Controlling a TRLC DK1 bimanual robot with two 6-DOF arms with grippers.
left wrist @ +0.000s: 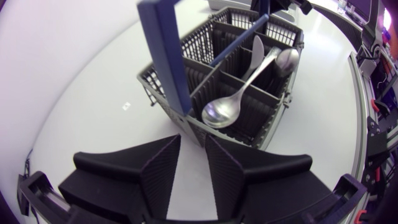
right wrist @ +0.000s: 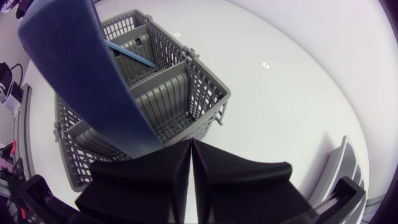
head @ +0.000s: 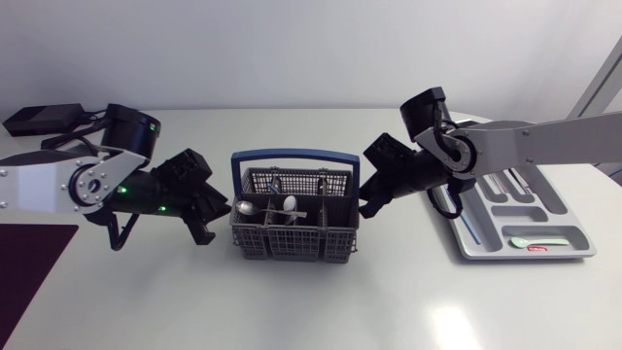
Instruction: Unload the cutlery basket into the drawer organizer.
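Note:
The grey cutlery basket (head: 294,233) with a blue handle (head: 292,156) stands mid-table and holds metal spoons (head: 290,204). In the left wrist view a large spoon (left wrist: 221,112) leans in the nearest compartment, and two more spoons (left wrist: 286,59) lie behind it. My left gripper (head: 216,222) is open at the basket's left end, its tips (left wrist: 193,146) just short of the wall, with bare table between the fingers. My right gripper (head: 367,201) is shut on nothing at the basket's right end (right wrist: 186,99), under the handle (right wrist: 81,68). The grey drawer organizer (head: 486,251) lies at the right.
The organizer holds a pale green spoon (head: 533,240), a red-marked piece (head: 537,250) and a blue-handled piece (head: 468,224). Its edge (right wrist: 339,168) shows beside my right gripper. A black box (head: 39,119) sits at the back left. A dark mat (head: 29,262) covers the front left.

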